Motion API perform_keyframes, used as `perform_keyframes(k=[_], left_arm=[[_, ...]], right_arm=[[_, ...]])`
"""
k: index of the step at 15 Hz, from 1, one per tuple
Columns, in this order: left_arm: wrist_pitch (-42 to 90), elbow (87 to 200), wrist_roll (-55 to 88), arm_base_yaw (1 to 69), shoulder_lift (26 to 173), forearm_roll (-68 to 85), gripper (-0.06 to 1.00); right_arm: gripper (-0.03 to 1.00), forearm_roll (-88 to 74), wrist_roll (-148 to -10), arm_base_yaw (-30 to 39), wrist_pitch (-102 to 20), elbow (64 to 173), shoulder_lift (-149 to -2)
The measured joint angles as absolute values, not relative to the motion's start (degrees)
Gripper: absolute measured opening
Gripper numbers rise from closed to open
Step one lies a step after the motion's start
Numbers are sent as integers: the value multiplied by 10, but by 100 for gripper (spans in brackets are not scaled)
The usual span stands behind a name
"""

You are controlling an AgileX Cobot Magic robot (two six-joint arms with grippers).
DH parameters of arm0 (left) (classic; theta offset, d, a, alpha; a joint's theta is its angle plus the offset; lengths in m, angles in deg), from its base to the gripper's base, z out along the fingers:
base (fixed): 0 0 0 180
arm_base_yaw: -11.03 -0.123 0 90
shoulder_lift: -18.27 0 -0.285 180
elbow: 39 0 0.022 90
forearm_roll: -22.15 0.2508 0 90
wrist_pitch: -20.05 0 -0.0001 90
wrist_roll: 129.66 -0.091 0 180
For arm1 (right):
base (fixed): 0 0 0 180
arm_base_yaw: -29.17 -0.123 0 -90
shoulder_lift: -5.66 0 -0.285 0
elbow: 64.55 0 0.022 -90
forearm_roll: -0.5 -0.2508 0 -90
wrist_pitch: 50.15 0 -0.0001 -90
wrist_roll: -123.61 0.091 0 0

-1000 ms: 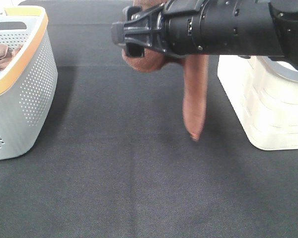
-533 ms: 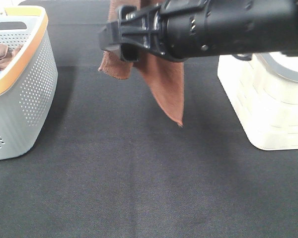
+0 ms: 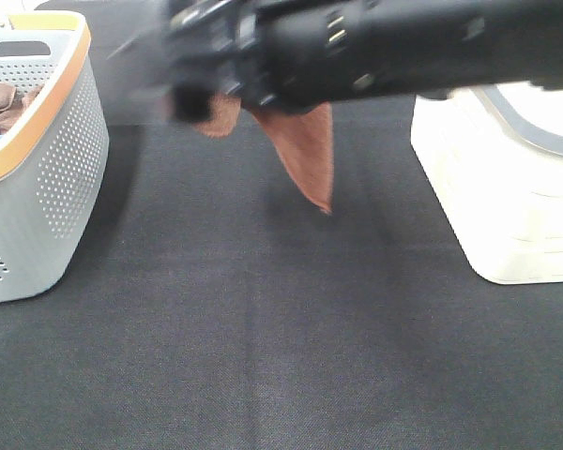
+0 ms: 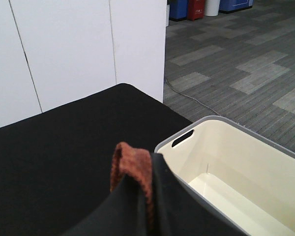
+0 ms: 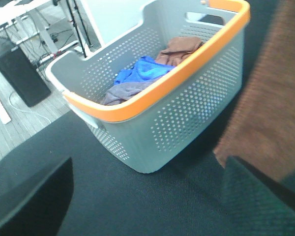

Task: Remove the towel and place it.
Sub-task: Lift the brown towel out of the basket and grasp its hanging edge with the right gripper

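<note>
Up high, the towel [image 3: 305, 155] hangs free

The left claw [image 4: 151, 172] is pinched tight on a fold of it, likely so it will not drag. Its corner dangles over the counter [image 3: 263, 337], between the grey basket [image 3: 56, 169] and the cream bin [image 3: 507, 206]. Only the left wrist view shows that pinch; from high up a blurry arm [image 3: 403, 47] hides it. The right claw [image 5: 147, 196] looks wide open, holding nothing.

Open black tabletop [image 3: 263, 328] between grey basket [image 3: 56, 178] and cream bin [image 3: 507, 197].
</note>
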State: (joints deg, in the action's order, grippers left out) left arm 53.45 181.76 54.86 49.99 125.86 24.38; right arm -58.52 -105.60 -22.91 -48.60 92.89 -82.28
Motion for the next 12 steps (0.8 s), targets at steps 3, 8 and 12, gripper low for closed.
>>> perform_keyframes(k=[3,8,12], left_arm=[[554,1818,553,500,1259,245,0],[571,1818,553,500,1259,245,0],[584,1818,553,500,1259,245,0]], right_arm=[[78,-549,-1114,-282,-554,929,-852],[77,-531,-1125,-288,-650,929,-905],[77,-627,-1120,-288,-703,929,-920]])
